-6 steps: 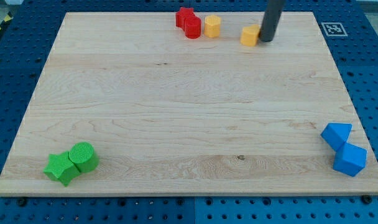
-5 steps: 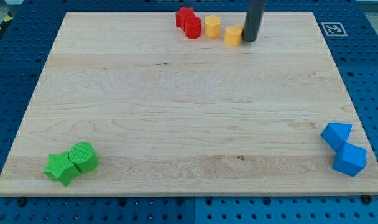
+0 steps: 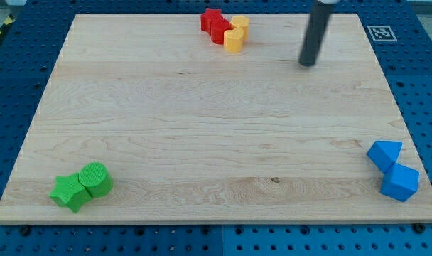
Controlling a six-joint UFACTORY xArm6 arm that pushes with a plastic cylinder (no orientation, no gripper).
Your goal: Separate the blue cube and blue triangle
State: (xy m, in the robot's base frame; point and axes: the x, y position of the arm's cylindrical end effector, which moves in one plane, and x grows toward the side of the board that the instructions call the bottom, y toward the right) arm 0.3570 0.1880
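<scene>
Blue cube (image 3: 400,182) and blue triangle (image 3: 384,153): touching, lower right of frame; likely light, rigid, easy-sliding plastic; push at their seam; my tip (image 3: 308,64), jawless, holding nothing, upper right, well apart.

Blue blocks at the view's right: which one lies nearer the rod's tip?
The blue triangle, the upper of the touching pair; the blue cube sits below it, farther from my tip.

A pale wooden board (image 3: 202,128) rests on a blue pegboard surface (image 3: 17,85). At the view's top, two red blocks (image 3: 216,23) crowd against two yellow blocks (image 3: 235,35), all four bunched together. Near the view's bottom left, a green star-shaped block (image 3: 69,192) touches a green cylinder (image 3: 95,178). A fiducial marker (image 3: 380,33) lies just outside the wooden board's top right corner.
</scene>
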